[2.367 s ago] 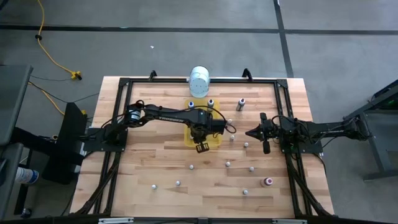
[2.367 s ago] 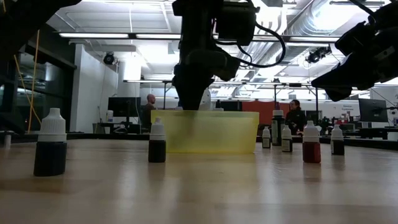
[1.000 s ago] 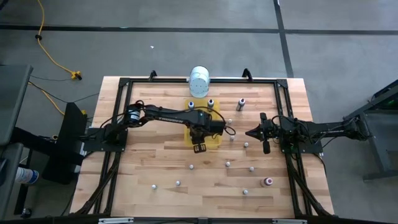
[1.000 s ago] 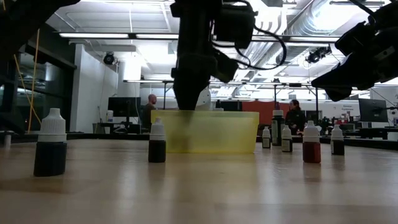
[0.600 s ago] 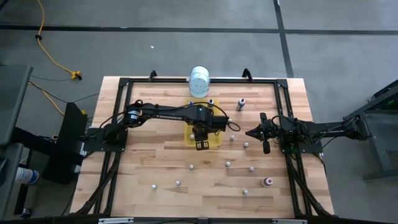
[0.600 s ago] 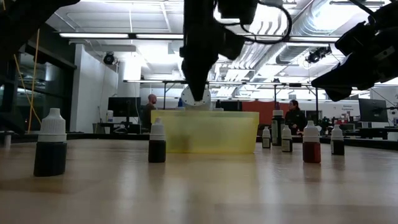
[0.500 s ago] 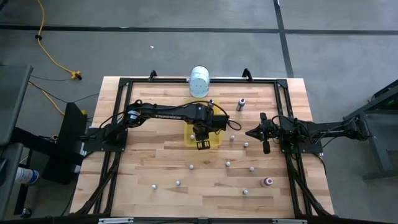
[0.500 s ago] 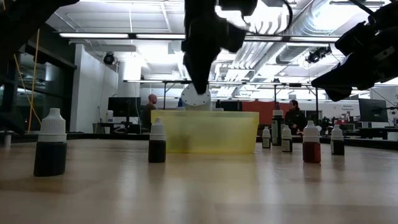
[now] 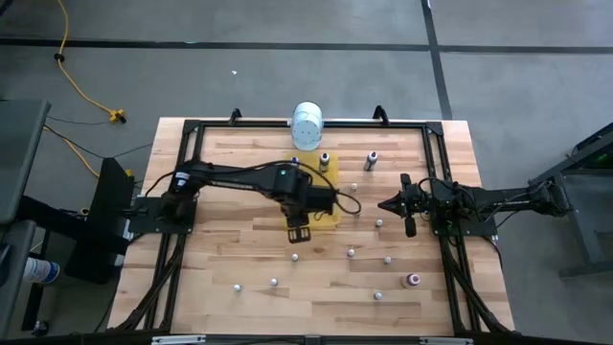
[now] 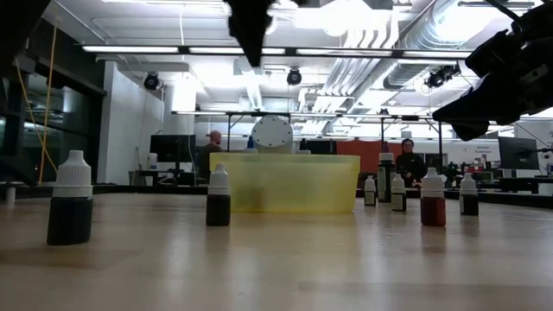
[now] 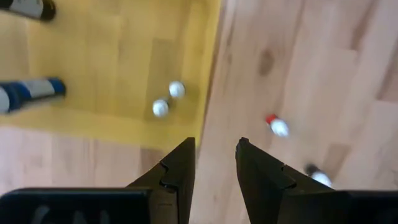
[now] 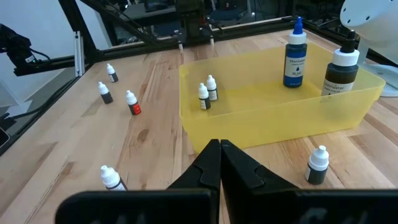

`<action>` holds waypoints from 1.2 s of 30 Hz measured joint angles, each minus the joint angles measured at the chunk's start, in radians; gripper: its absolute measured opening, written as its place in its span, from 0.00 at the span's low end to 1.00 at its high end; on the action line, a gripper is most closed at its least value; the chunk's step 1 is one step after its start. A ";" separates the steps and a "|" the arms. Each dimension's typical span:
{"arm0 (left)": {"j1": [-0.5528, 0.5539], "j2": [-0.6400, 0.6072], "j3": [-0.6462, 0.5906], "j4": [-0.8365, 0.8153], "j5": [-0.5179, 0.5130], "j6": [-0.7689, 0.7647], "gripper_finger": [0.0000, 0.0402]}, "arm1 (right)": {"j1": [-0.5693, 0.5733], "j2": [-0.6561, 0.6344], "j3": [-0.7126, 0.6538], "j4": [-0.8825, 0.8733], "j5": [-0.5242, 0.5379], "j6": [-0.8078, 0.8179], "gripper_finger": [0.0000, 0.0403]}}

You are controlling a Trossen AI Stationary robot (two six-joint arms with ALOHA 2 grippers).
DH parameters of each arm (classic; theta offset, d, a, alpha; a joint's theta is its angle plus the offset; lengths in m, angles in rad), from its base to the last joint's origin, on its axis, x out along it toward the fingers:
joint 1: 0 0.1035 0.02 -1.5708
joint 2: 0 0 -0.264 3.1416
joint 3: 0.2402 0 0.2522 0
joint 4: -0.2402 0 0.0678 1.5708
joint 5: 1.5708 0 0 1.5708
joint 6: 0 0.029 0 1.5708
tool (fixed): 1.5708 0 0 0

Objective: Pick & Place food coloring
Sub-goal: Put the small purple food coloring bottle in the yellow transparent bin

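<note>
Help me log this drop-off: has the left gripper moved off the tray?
Yes. The left gripper, jaws empty, was over the tray's near-left part; now it hangs at its near-left corner, higher up.

Left gripper (image 9: 298, 234) now raised clear of the yellow tray (image 9: 330, 218), moved a little from above its front-left part to its front-left corner, over bare table (image 9: 239, 254). White container (image 10: 272, 133) behind the tray uncovered in the low view. Fingers (image 11: 180, 171) slightly apart, empty. Two small bottles (image 12: 208, 91) standing inside the tray.
</note>
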 joint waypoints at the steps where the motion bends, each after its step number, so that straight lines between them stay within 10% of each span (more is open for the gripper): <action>1: -0.007 -0.008 0.000 -0.017 0.010 -0.015 0.27 | 0.000 0.000 0.000 0.000 0.000 0.000 0.00; 10: -0.088 -0.104 -0.045 -0.064 0.126 -0.357 0.27 | 0.000 0.000 0.000 0.000 0.000 0.000 0.00; 36: -0.582 -0.482 -0.689 0.094 -0.029 -0.887 0.27 | 0.000 0.000 0.000 0.000 0.000 0.000 0.00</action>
